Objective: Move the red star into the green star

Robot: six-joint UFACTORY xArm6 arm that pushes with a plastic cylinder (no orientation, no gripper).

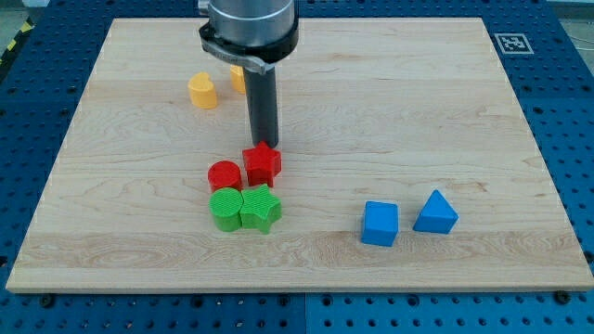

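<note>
the red star [263, 165] is a small, chunky block with blunt points, bright matte red, its sides finely ribbed, and it sits near the middle of the counter [445, 111], a little toward the view's left. our tip [265, 146] comes down right at the star's upper edge, on the side toward the view's top, and seems to touch it. we carry no hand at all, only this straight dark rod under a grey collar, so nothing is held. just to the view's left of the red star, touching or nearly so, stands a red cylinder [224, 175] with the same ribbed skin. directly below the red star lies the green star [261, 208], apart from it by a thin strip of wood, and pressed against its left side is a green cylinder [225, 209]. the green pair are of the same matte, ridged plastic. toward the view's top left a yellow heart-shaped block [201, 91] stands alone, and a second yellow block [238, 78] shows only partly behind the rod; its shape we cannot tell. at the view's lower right sit a blue cube [380, 224] and, just beside it, a blue triangular block [435, 213]. the counter is a pale wooden board with fine grain running sideways, resting on a blue perforated base [566, 121].
</note>
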